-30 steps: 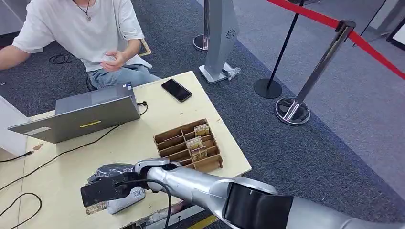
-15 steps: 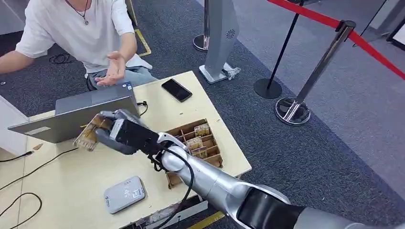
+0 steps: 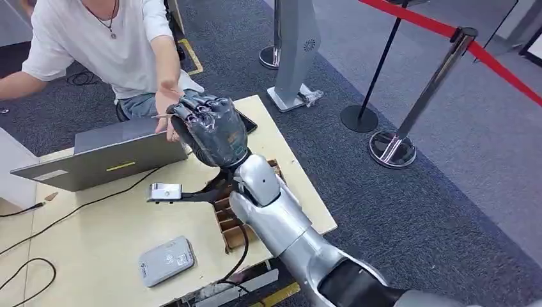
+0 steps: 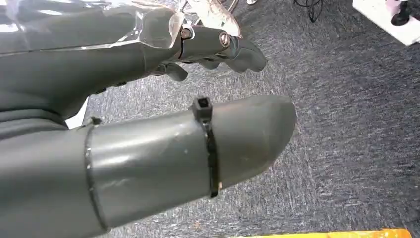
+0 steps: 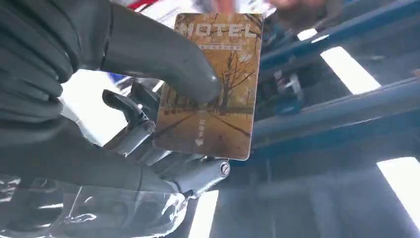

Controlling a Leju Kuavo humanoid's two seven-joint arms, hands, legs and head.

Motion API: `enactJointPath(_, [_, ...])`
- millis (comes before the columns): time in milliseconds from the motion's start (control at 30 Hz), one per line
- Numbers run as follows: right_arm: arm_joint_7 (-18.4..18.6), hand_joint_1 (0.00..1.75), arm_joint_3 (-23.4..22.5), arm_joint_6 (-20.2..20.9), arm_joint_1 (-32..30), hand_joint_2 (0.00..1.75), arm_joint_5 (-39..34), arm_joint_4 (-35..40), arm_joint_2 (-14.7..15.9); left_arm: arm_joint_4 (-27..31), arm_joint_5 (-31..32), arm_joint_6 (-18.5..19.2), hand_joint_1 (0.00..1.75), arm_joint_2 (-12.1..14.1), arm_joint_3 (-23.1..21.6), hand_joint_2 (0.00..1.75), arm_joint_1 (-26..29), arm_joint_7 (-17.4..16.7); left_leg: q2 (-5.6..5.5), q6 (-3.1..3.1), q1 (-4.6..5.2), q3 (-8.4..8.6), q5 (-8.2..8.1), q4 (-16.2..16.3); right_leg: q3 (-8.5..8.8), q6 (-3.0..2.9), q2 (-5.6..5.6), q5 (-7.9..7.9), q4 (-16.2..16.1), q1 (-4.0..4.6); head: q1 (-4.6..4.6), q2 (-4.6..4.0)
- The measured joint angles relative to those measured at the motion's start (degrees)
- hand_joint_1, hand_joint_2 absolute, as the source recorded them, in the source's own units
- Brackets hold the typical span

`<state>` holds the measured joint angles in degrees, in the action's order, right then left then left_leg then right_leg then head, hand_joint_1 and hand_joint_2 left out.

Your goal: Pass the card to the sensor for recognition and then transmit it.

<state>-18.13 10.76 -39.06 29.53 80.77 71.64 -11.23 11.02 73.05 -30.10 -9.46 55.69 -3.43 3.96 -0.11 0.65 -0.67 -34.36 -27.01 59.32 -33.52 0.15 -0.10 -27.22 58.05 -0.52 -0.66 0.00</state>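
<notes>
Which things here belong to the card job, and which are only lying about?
Job: the hotel card held in the right hand, the grey sensor, the person's hand reaching for it.
Lying about: laptop, phone, cardboard card rack, barrier posts.

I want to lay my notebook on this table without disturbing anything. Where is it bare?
Bare tabletop lies between the laptop and the card reader. It is crowded around the card rack, under the right hand.
</notes>
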Motion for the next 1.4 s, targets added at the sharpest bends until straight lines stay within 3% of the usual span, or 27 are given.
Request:
enactJointPath(167, [7.7,1.75,-0.7,0.0,-0.8,1.75,7.2,0.7,-0.2,0.0,0.1,0.0,0.0,0.0,0.0,0.0,-0.2,-0.3,0.08,0.0,0.02,0.0,0.0,0.0,0.0,0.0,0.08,0.01,0.0,0.0,-0.02,0.0])
enactJointPath(400, [16.8,1.75,7.1,0.0,0.8,1.75,7.4,-4.4,0.7,0.0,-0.4,-0.1,0.0,0.0,0.0,0.0,-0.4,-0.3,0.08,0.0,0.01,0.01,0.0,0.0,-0.01,0.0,0.08,0.01,0.0,0.0,0.0,0.0])
enactJointPath(733, [15.9,1.75,13.3,0.0,4.3,1.75,7.1,-13.0,1.1,0.0,-1.0,1.2,0.0,0.1,0.1,0.0,-0.4,-1.4,0.07,0.0,0.01,0.0,0.0,0.0,-0.01,0.0,0.08,0.01,0.0,0.0,0.0,0.0])
enactJointPath(1133, [15.1,1.75,15.0,0.0,6.3,1.75,6.2,-19.4,0.5,0.0,-1.4,1.1,0.0,0.1,0.1,0.0,-0.4,-1.9,0.06,0.0,0.01,0.0,0.0,0.0,-0.01,0.0,0.06,0.01,0.0,0.0,0.0,0.0])
enactJointPath(1167, [15.1,0.16,15.1,0.0,6.4,1.75,5.9,-19.6,0.5,0.0,-1.4,1.1,0.0,0.1,0.1,0.0,-0.4,-1.9,0.06,0.0,0.01,0.0,0.0,0.0,0.0,0.0,0.06,0.01,0.0,0.0,0.0,0.0])
enactJointPath(1200, [15.1,0.16,15.1,0.0,6.4,1.75,5.7,-19.9,0.5,0.0,-1.4,1.1,0.0,0.1,0.1,0.0,-0.4,-1.9,0.06,0.0,0.01,0.0,0.0,0.0,0.0,0.0,0.06,0.01,0.0,0.0,0.0,0.0])
enactJointPath(1233, [15.1,0.0,15.1,0.0,6.5,1.75,5.6,-20.2,0.5,0.0,-1.4,1.1,0.0,0.1,0.1,0.0,-0.4,-1.9,0.06,0.0,0.01,0.0,0.0,0.0,0.0,0.0,0.06,0.01,0.0,0.0,0.0,0.0])
enactJointPath(1267, [15.1,0.0,15.1,0.0,6.5,1.75,5.2,-20.5,0.5,0.0,-1.4,1.1,0.0,0.1,0.1,0.0,-0.4,-1.8,0.05,0.0,0.01,0.0,0.0,0.0,0.0,0.0,0.06,0.01,0.0,0.0,0.0,0.0])
enactJointPath(1300, [15.1,0.0,15.1,0.0,6.5,0.0,4.8,-21.0,0.5,0.0,-1.4,1.1,0.0,0.1,0.1,0.0,-0.4,-1.8,0.06,0.0,0.01,0.0,0.0,0.0,0.0,0.0,0.06,0.01,0.0,0.0,0.0,0.0])
enactJointPath(1400, [15.4,0.0,15.1,0.0,6.5,0.0,4.4,-21.6,0.5,0.0,-1.3,1.0,0.0,0.1,0.1,0.0,-0.4,-1.8,0.05,0.0,0.01,0.0,0.0,0.0,-0.01,0.0,0.06,0.01,0.0,0.0,0.0,0.0])
